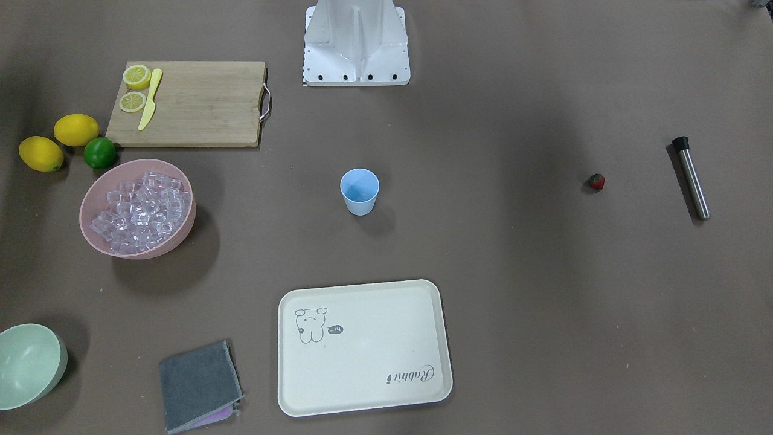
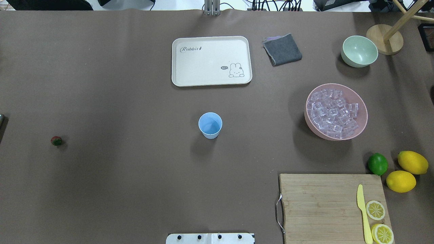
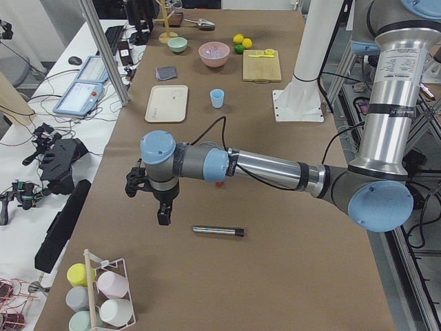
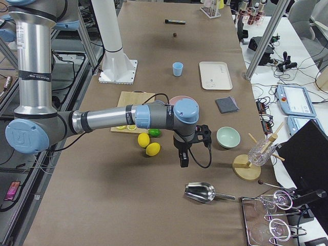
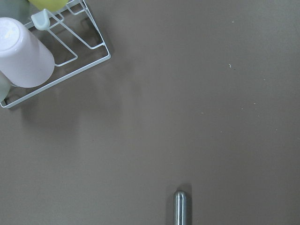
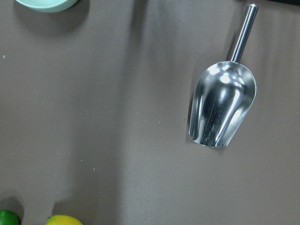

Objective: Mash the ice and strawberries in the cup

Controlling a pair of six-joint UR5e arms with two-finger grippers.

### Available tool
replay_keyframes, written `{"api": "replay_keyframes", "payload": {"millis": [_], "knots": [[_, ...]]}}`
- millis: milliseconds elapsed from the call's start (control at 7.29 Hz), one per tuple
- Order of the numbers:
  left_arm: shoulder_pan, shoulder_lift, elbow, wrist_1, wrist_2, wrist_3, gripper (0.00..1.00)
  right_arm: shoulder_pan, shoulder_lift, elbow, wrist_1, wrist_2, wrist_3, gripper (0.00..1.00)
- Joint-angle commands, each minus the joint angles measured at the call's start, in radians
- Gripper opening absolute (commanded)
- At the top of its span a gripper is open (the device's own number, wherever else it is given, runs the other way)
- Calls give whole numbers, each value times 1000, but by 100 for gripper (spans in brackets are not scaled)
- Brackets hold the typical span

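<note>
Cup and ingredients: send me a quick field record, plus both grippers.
cup: upright, empty, centre
ice: heaped in pink bowl, robot's right
strawberry: lying loose, robot's left
steel rod: lying flat, farther left
left gripper: hovers beside steel rod; open or shut cannot tell
right gripper: hovers near metal scoop; cannot tell

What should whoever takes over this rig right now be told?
Left hand: above the table, beside the steel rod; open or shut cannot be told.
Right hand: above the table near the metal scoop; same, cannot be told.
Cup: upright mid-table, empty.
Ice: in the pink bowl.
Strawberry: alone on the table, on the left arm's side.
Done: nothing yet.
Left: ice and strawberry into the cup, then mashing.
</note>
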Motion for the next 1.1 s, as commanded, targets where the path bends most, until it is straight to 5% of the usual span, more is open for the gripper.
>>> {"api": "replay_keyframes", "payload": {"millis": [0,960], "knots": [[0,0,0,0,0,-1,98,-2,-9,-2,3,-6,0,100],[2,63,-1,-41,-6,2,98,-2,-24,-8,0,0,3,100]]}}
